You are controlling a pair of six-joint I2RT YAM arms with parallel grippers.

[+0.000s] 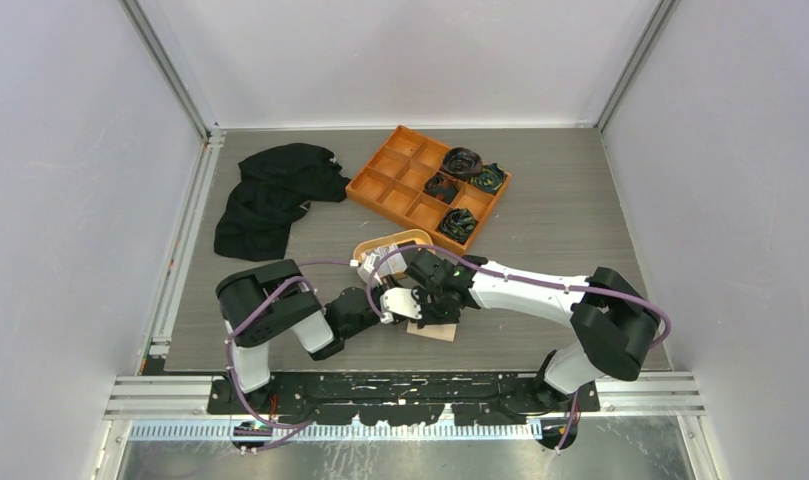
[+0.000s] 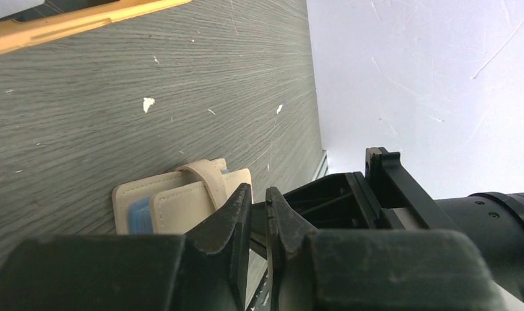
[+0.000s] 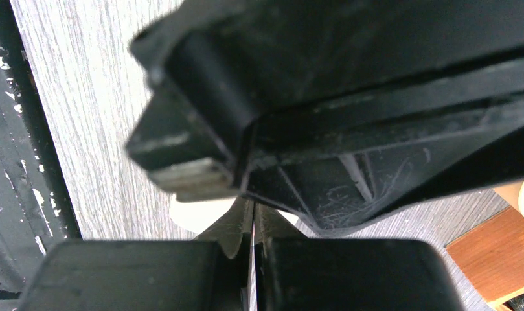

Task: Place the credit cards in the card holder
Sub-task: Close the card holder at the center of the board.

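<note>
Card holder: the small beige leather-like bifold card holder [image 2: 181,204] lies flat on the grey wood-grain tabletop [image 1: 560,230].
Blue card: a light blue plastic credit card [image 2: 139,214] is tucked inside the holder, its edge showing.
Left pincer [image 2: 259,207]: at the holder's edge, tips a narrow slit apart; I cannot tell whether it grips anything.
Right pincer [image 3: 252,227]: over the holder, pressed together.
Oval orange dish [image 1: 380,243]: just beyond the holder, with white printed cards [image 1: 383,262] inside.
</note>
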